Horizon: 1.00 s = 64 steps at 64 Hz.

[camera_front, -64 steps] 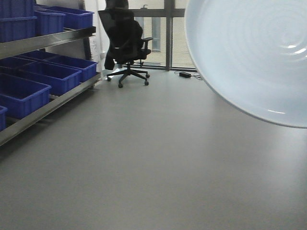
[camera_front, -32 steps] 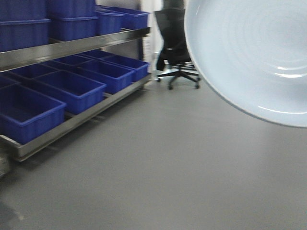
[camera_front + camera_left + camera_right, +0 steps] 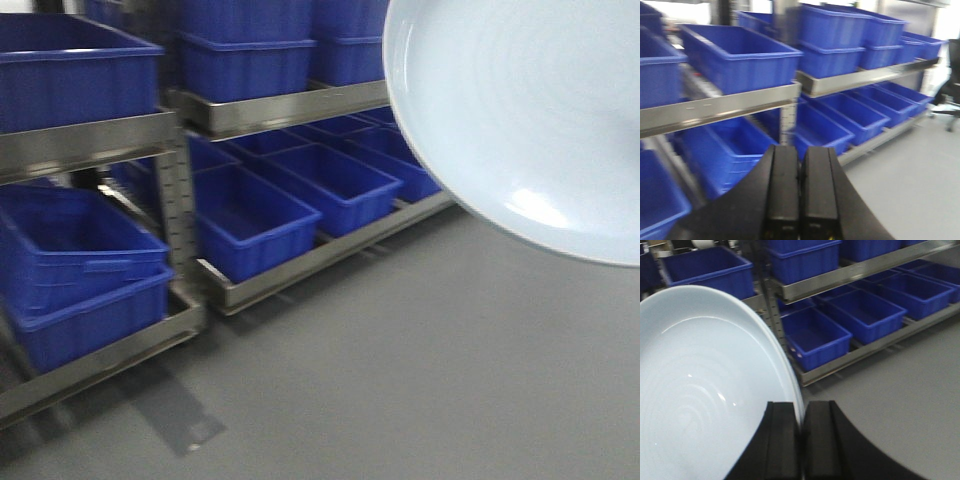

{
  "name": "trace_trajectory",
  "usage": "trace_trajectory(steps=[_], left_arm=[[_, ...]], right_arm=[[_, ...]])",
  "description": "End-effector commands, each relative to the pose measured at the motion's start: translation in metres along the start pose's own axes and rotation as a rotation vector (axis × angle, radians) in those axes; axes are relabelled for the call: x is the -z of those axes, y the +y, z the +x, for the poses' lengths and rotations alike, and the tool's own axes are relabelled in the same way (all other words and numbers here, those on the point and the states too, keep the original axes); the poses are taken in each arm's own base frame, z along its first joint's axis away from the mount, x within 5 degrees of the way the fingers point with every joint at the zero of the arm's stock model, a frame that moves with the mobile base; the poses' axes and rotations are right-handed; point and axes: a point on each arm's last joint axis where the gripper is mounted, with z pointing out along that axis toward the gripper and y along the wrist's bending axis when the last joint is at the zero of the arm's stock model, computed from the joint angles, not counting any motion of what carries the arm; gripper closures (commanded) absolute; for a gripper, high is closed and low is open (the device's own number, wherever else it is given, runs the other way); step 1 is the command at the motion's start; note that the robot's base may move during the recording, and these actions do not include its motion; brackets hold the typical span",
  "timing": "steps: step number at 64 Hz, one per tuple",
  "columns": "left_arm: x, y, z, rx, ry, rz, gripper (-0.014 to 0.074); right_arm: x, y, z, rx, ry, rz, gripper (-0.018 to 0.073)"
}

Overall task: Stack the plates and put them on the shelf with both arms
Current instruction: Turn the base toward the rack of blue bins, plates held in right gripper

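Observation:
A large glossy white plate (image 3: 520, 110) fills the upper right of the front view, held up on edge in the air. In the right wrist view the same plate (image 3: 705, 390) takes up the left half, and my right gripper (image 3: 802, 412) is shut on its rim, one finger on each face. My left gripper (image 3: 800, 160) is shut with nothing between its fingers and points at the shelf. The shelf (image 3: 90, 140) is a steel rack with holed front rails, standing on the left and also seen as a shelf rail (image 3: 715, 107) and a shelf tier (image 3: 850, 272).
Blue plastic crates (image 3: 255, 225) fill the rack's tiers, with more blue crates (image 3: 740, 55) on its upper level. A perforated steel upright (image 3: 175, 200) stands between two bays. Grey floor (image 3: 420, 370) stretches to the right of the rack. A black office chair (image 3: 952, 95) stands far right.
The view has swung left. The rack and its crates have slid right and grown much closer, and the office chair has left the front view. The plate keeps its place in the frame.

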Motion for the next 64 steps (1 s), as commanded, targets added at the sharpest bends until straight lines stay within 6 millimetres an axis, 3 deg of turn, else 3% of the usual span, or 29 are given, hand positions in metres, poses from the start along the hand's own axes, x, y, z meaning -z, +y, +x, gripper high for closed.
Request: trace_trajectory(steps=[1,64], left_arm=[[0.0002,0.0011,-0.0173,0.012,-0.099,-0.014,0.0516],[0.0002,0.0011,-0.0173,0.012,-0.099,-0.014,0.0516]], right_arm=[[0.0006,0.0029,-0.0197,-0.005,-0.130,-0.012,0.0510],[0.0006,0.0029,-0.0197,-0.005,-0.130,-0.012,0.0510]])
